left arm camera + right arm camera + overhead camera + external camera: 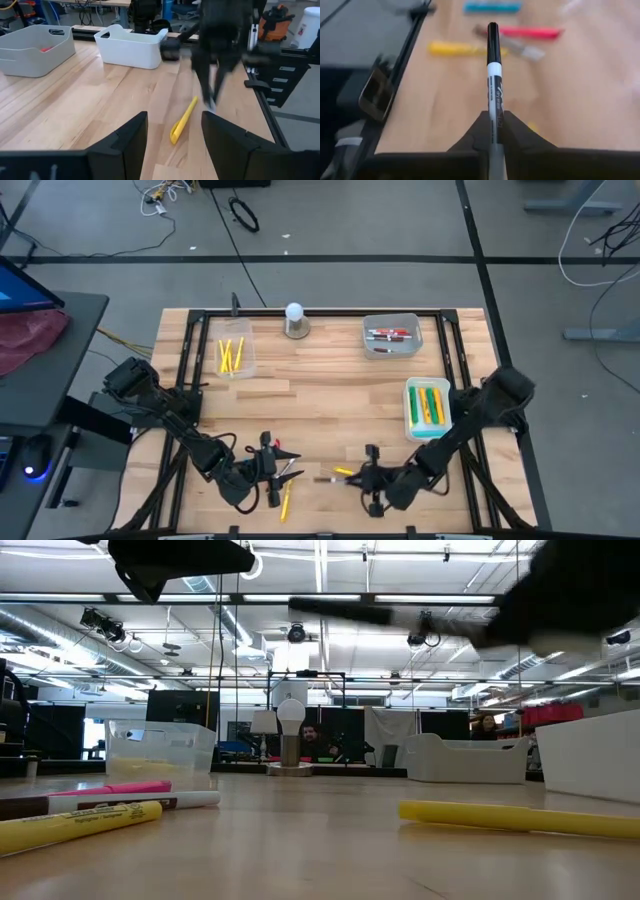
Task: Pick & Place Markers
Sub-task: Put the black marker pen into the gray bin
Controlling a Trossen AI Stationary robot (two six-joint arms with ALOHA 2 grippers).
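Note:
My right gripper [493,131] is shut on a white-barrelled marker with a black cap [493,75], near the table's near edge [368,480]. My left gripper [174,135] is open and well above the table [275,470]. It faces a yellow marker [183,121] that lies flat on the wood ahead of its fingers. Other loose markers lie flat on the table: a yellow one [462,48], a pink one [527,33], a blue one [492,7] and a white one [150,802]. My right gripper pinches the white marker between its two fingers by the rear of its barrel [494,120]. The marker lies in line with the fingers. Its black-capped end [493,35] sticks out ahead, toward the table's left, held above the wood.
A clear bin with yellow markers [236,356], a grey bin with red markers [392,335] and a white bin with green and yellow markers [428,406] stand on the table. A white round knob [294,320] stands at the far edge. A black frame rail [190,360] borders the wood.

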